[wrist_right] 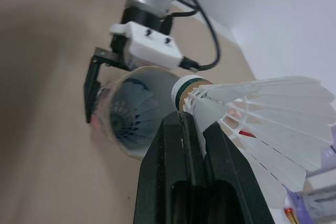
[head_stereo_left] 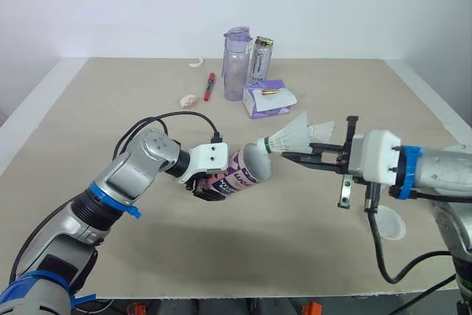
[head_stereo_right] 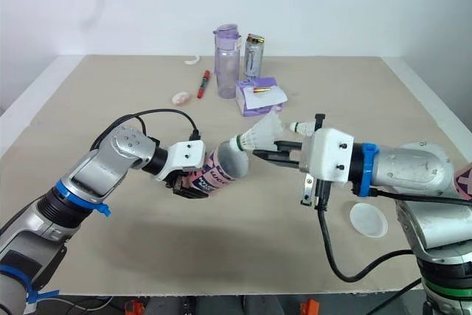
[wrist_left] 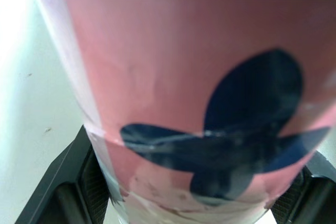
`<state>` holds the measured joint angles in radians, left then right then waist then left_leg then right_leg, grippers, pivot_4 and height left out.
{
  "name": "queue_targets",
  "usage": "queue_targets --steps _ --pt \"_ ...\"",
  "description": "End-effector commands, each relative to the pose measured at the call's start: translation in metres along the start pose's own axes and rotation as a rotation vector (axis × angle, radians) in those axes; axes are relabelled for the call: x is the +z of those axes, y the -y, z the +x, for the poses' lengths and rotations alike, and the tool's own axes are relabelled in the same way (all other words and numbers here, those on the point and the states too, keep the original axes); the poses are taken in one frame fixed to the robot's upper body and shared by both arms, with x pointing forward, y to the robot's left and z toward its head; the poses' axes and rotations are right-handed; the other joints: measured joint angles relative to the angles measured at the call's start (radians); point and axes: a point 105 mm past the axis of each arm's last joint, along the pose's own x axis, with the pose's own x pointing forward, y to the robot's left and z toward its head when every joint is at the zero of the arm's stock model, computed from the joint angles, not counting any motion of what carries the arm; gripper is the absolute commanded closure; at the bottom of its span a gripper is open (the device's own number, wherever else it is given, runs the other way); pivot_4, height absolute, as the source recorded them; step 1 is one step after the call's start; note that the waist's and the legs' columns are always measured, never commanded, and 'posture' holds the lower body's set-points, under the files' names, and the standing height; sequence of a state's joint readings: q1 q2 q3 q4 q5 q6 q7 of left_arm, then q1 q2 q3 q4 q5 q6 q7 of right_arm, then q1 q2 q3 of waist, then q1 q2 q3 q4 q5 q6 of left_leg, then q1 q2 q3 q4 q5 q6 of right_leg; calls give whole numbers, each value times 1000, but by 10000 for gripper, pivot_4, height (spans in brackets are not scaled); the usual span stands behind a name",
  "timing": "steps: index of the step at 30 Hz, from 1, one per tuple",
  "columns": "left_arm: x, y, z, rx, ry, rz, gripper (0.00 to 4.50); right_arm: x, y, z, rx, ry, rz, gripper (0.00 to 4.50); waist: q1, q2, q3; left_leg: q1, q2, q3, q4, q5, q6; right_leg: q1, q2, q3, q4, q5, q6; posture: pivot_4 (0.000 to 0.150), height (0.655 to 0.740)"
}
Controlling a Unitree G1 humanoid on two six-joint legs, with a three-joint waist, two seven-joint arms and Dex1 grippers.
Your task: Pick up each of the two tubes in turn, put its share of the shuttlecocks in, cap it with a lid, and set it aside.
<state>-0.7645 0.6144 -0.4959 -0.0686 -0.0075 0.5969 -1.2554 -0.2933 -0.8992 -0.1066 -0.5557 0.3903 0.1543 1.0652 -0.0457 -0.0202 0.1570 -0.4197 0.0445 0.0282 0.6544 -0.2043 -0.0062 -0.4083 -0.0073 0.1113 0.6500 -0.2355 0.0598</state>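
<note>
A pink-and-purple tube [head_stereo_left: 237, 175] is at frame centre, tipped nearly horizontal and resting on the bench [head_stereo_left: 110, 94], with its open mouth facing right (an inner shuttlecock [wrist_right: 131, 113] sits deep inside). A white shuttlecock [head_stereo_left: 295, 136] points its green-banded cork at that rim. A translucent lid [head_stereo_left: 389, 223] lies flat at lower right.

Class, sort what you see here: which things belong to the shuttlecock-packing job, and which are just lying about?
For the job: tube, shuttlecock, lid.
Lying about: bottle, can, box, marker.
</note>
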Motion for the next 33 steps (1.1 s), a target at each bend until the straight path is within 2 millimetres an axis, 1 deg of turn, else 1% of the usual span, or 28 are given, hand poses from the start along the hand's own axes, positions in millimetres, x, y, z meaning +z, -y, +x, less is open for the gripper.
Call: queue_targets --steps 1,3,4,5,6,7,8,10,11,12,13,14,15,17,19,21,22,25,26,28,33 --pt "-16 -2 2 23 -62 -49 9962 2 -8 5 63 -15 -88 44228 0 0 0 0 0 0 0 0 0 0 0 0 0 0 0 1500 7400" --pt "-16 -2 2 23 -62 -50 9962 0 -10 9 93 -20 -101 44228 0 0 0 0 0 0 0 0 0 0 0 0 0 0 0 1500 7400" --pt "-16 -1 2 23 -62 -50 9962 0 -10 10 102 -21 -109 37154 0 0 0 0 0 0 0 0 0 0 0 0 0 0 0 1500 7400" --pt "-16 -1 2 24 -61 -53 9962 0 -9 12 112 -26 -123 31952 0 0 0 0 0 0 0 0 0 0 0 0 0 0 0 1500 7400" --pt "-16 -1 2 25 -60 -54 9962 1 -8 12 119 -31 -133 31952 0 0 0 0 0 0 0 0 0 0 0 0 0 0 0 1500 7400" --pt "-16 -1 2 26 -61 -55 9962 1 -6 12 122 -33 -143 27238 0 0 0 0 0 0 0 0 0 0 0 0 0 0 0 1500 7400" --pt "-17 0 2 26 -61 -55 9962 2 -4 13 124 -33 -153 24531 0 0 0 0 0 0 0 0 0 0 0 0 0 0 0 1500 7400" --pt "-17 0 2 26 -62 -56 9962 5 -1 13 124 -25 -162 21111 0 0 0 0 0 0 0 0 0 -1 0 0 0 0 0 1500 7400" --pt "-17 1 3 26 -62 -56 9962 7 0 14 119 -15 -155 14969 0 0 0 0 0 0 0 0 0 -1 0 0 0 0 0 1500 7400" --pt "-17 0 3 27 -61 -57 9962 10 7 13 68 14 -107 12902 0 0 0 0 0 0 0 0 0 -1 0 0 0 0 0 1500 7400" --pt "-17 0 3 28 -61 -57 9962 9 14 10 18 26 -61 8384 1 -1 0 -1 0 0 0 0 0 -1 0 0 0 0 -1 1500 7400" --pt "-17 0 3 28 -61 -57 9962 1 28 4 -81 29 38 4628 1 -1 0 -1 0 0 0 0 0 -1 0 0 0 -1 -1 1500 7400" --pt "-16 0 4 29 -60 -56 9962 -18 40 -9 -201 -4 176 773 1 -2 0 -1 0 0 0 0 0 0 0 0 0 -1 -1 1500 7400" --pt "-16 0 4 28 -58 -54 9962 -54 50 -30 -371 -63 367 773 5 -6 -1 -1 0 0 0 0 0 0 0 0 0 -1 -1 1500 7400" --pt "-15 0 4 28 -57 -53 9962 -72 54 -39 -471 -76 465 773 6 -9 0 -1 0 -1 0 0 0 1 0 0 0 0 -1 1500 7400" --pt "-15 1 5 27 -59 -51 9962 -85 59 -46 -552 -57 558 773 4 -7 -1 -1 0 1 0 0 0 0 -1 0 -1 0 -1 1500 7400" --pt "-15 1 5 26 -58 -51 9962 -97 61 -50 -596 -76 587 773 3 -4 -1 -1 0 1 0 0 0 0 -1 0 -1 0 -1 1500 7400" --pt "-15 1 5 28 -59 -51 9962 -131 68 -60 -697 -118 687 773 0 -4 -1 -1 0 0 0 0 0 0 0 0 -1 0 -1 1500 7400" --pt "-15 1 4 29 -60 -51 9962 -136 70 -62 -715 -123 697 773 0 -4 -1 0 0 0 0 0 0 0 0 0 -1 1 -1 1500 7400" --pt "-15 1 4 31 -60 -51 9962 -144 70 -59 -693 -120 722 773 0 -4 -1 -1 0 0 0 0 0 0 0 0 -1 1 -1 1500 7400" --pt "-15 1 4 34 -61 -51 9962 -171 67 -58 -695 -166 758 773 0 -4 -1 -1 0 0 -1 0 0 1 0 0 -1 0 0 1500 7400"
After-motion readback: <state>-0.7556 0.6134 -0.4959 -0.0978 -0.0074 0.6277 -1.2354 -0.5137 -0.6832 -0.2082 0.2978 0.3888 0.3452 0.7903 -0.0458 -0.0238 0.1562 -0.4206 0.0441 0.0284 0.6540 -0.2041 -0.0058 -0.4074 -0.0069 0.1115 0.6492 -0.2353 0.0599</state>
